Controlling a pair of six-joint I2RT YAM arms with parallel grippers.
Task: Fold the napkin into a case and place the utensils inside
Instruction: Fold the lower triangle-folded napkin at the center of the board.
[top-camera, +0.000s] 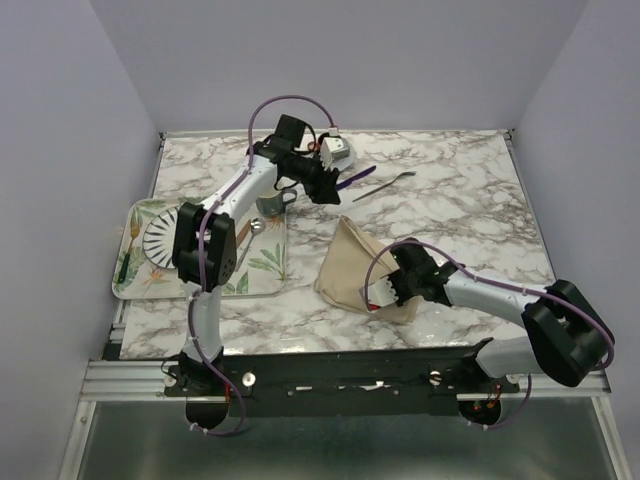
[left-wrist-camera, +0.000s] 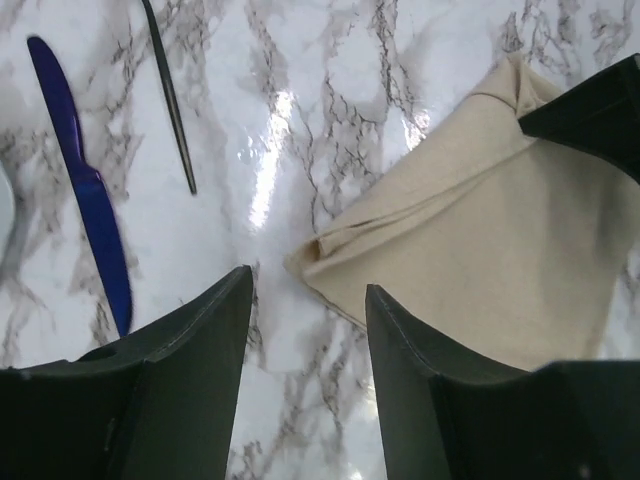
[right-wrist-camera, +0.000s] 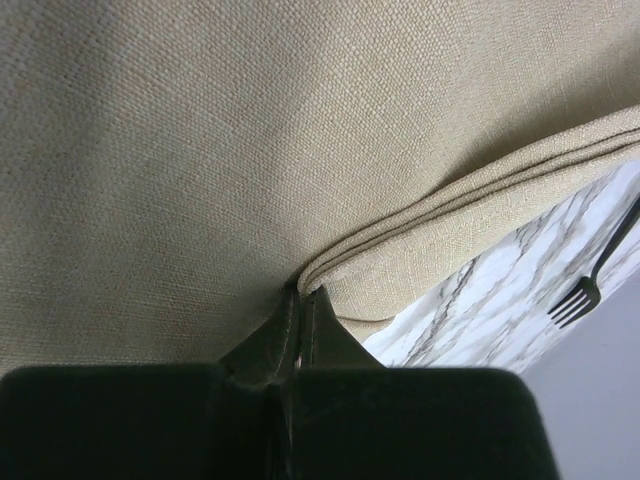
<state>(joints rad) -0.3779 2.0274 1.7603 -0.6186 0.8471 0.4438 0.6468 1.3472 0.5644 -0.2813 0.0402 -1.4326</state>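
**Napkin (top-camera: 350, 265) part-folded toward the near edge of the bench (top-camera: 470, 200); purple knife (left-wrist-camera: 85, 190) and fork (left-wrist-camera: 170, 100) not yet inside.**

The left fingers (left-wrist-camera: 232, 310) stood apart and empty above bare marble, just short of the napkin's folded far corner. Knife and fork lay loose beyond it, toward the far edge. The right fingers (right-wrist-camera: 302, 320) were closed tight against the layered hem on the napkin's right side; whether cloth was pinched between them could not be told. Judgement: the fold was not yet a narrow pocket. The left fingers should take every layer at that corner and carry it over while the right side anchors. Open room lay across the bench's right half. The tray (top-camera: 268, 265) occupied the left edge, and knife and fork sat within the left wrist's likely sweep.
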